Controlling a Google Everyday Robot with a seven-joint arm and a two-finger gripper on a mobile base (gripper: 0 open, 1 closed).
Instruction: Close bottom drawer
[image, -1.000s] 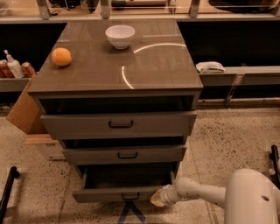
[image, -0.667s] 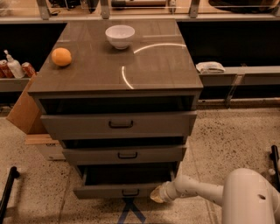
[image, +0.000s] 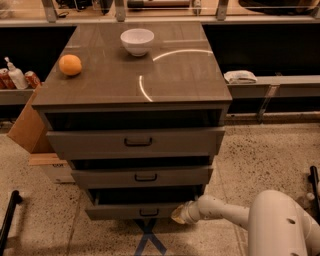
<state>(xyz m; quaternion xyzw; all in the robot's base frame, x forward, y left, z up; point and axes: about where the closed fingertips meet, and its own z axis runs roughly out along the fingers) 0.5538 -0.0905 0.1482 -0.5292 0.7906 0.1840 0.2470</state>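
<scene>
White arm (image: 227, 212) stretched across from lower right, nearly level, hand (image: 181, 214) at its tip, low near centre

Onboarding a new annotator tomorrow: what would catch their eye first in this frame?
The grey-brown wooden cabinet fills the centre with all three drawers open, including the narrow grey-brown bottom drawer with a small black bar handle. The white robot arm's gripper is at that drawer's right front corner. On the cabinet top sit a round orange fruit at the left and a white ceramic bowl at the back.
</scene>
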